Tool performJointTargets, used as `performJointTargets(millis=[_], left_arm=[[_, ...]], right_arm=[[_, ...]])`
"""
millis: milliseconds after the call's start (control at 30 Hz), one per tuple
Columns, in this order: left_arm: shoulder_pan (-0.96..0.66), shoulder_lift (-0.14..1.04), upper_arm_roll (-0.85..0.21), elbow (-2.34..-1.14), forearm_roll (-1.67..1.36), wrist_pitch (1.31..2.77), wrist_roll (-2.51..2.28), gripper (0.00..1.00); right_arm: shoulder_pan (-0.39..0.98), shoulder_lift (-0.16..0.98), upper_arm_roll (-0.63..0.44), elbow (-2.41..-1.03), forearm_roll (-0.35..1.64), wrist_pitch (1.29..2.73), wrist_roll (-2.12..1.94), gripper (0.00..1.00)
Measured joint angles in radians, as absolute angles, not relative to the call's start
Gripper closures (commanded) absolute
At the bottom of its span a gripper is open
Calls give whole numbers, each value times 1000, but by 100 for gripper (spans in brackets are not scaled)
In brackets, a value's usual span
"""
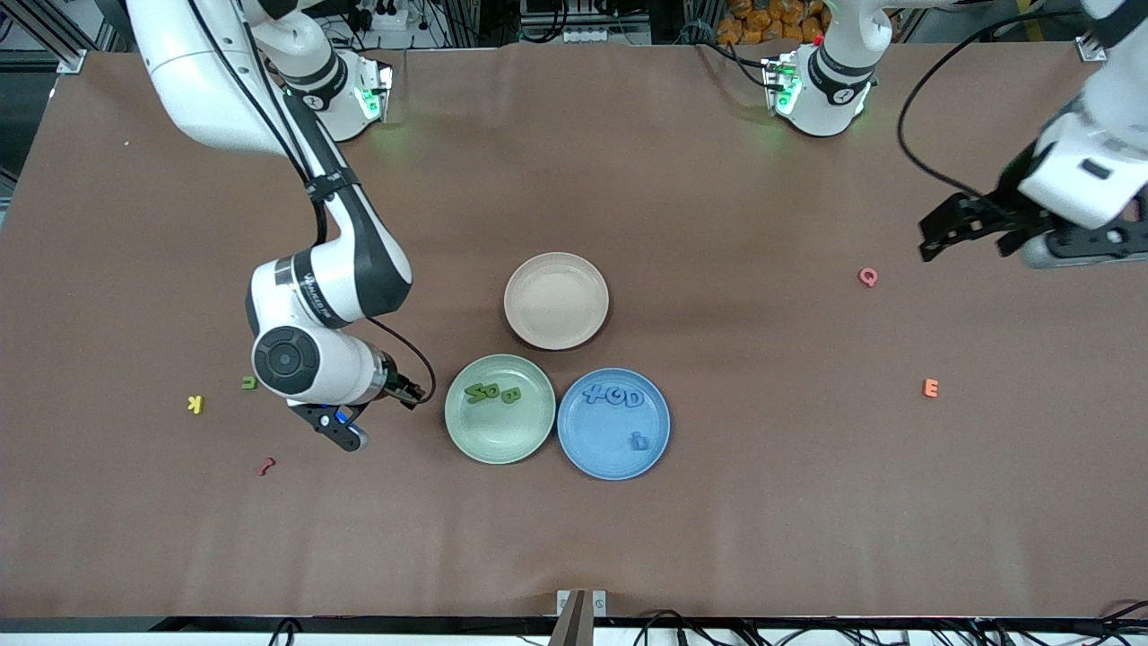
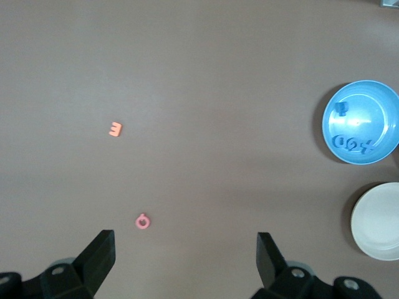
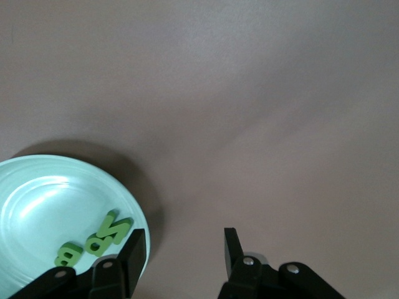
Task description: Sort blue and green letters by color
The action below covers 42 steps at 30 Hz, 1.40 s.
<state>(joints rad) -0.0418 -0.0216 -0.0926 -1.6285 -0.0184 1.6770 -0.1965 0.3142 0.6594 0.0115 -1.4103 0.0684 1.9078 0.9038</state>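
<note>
1. Right gripper (image 1: pixel 345 437) hung low over the brown table (image 1: pixel 807 502) just beside the green plate (image 1: pixel 500 440), toward the right arm's end; its fingers (image 3: pixel 134 249) stood partly apart with nothing between them.
2. Left gripper (image 1: pixel 933 240) moved through the air over the left arm's end of the table, fingers (image 2: pixel 100 252) spread wide and empty.
3. Green plate held three green letters (image 1: pixel 491 393) lying close together; a fourth green letter (image 1: pixel 248 383) lay on the bare table near the right arm's wrist, farther from the front camera than the gripper.
4. Blue plate (image 1: pixel 613 453) touched the green plate and carried the blue letters (image 1: pixel 613 396): X, G and D in a row and a P (image 1: pixel 639 440) nearer the front camera.
5. Cream plate (image 1: pixel 556 301) sat just beside both, farther from the front camera.
6. Stray letters lay well apart on the table: a yellow K (image 1: pixel 195 404), a dark red letter (image 1: pixel 265 466), a pink Q (image 1: pixel 867 276) and an orange E (image 1: pixel 930 388).
7. Brown covering ran across the whole tabletop; cables and metal framing showed along its edges.
8. Small lettering on the right arm's joint could not be read.
</note>
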Motion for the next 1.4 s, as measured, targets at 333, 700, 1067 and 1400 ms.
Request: performJointTargets(millis=[333, 700, 1067, 1400], left_arm=[[-38, -13, -68, -1573, -19, 1606, -156, 0], [-30, -4, -67, -1553, -19, 1603, -138, 0], [-25, -4, -56, -1545, -19, 1599, -75, 0], [-25, -3, -49, -1545, -19, 1598, -58, 0]], right_arm=[[282, 629, 9, -1445, 68, 1907, 802, 41], [235, 604, 8, -1462, 68, 1886, 696, 41], [183, 598, 6, -1468, 68, 1870, 576, 41], [142, 571, 6, -1511, 32, 1870, 464, 41]])
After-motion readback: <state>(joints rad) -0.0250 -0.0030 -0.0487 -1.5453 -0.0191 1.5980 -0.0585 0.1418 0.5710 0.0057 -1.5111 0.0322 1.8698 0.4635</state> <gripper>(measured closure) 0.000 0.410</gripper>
